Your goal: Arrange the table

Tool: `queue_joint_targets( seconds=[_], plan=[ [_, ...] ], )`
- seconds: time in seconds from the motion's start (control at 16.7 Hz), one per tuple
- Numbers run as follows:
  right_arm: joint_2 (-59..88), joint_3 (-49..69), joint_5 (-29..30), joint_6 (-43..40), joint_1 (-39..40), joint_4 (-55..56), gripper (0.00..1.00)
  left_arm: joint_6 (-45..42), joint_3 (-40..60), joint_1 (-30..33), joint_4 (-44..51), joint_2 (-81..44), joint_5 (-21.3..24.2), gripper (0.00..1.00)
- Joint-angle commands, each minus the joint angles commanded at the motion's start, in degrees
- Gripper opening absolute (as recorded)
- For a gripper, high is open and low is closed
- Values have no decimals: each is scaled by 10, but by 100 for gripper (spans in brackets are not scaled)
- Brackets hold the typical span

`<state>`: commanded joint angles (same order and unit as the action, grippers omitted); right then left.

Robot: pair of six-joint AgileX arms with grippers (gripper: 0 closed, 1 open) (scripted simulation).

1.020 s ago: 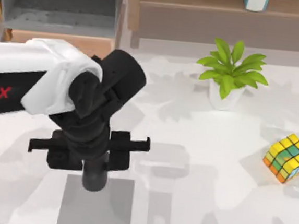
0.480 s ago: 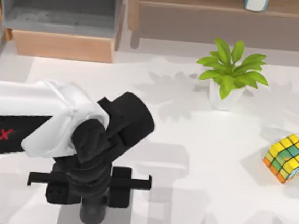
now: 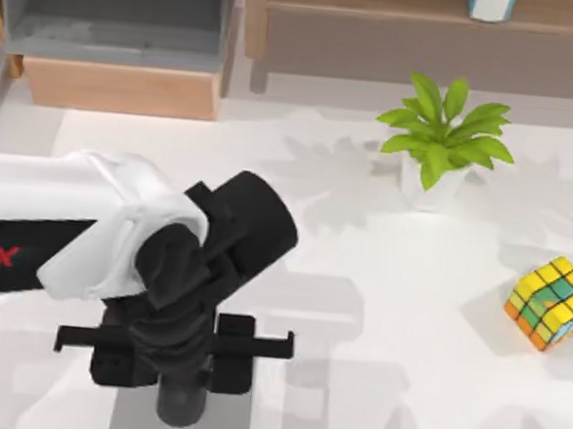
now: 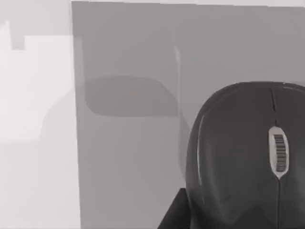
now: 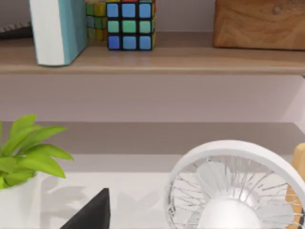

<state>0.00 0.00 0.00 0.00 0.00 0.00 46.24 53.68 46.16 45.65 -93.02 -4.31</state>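
Keep your left gripper (image 3: 181, 406) pinching the mouse (image 4: 248, 157) level, and lower it squarely onto the grey mat (image 4: 128, 143) on the bench (image 3: 378, 313).

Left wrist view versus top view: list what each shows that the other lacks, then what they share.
Left wrist view: a black mouse with its scroll wheel, held above the mat.
Top view: the left end effector over the mat, a potted plant, a colour cube and the shelf unit.
Both: the grey mat and the white table.
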Motion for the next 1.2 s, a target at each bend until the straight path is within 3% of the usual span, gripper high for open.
queue_joint_targets(
  seconds=[1.2],
  plan=[
    [0, 0, 0, 0, 0, 0, 100, 0, 18, 0, -28, 22, -5, 0]
  ],
)
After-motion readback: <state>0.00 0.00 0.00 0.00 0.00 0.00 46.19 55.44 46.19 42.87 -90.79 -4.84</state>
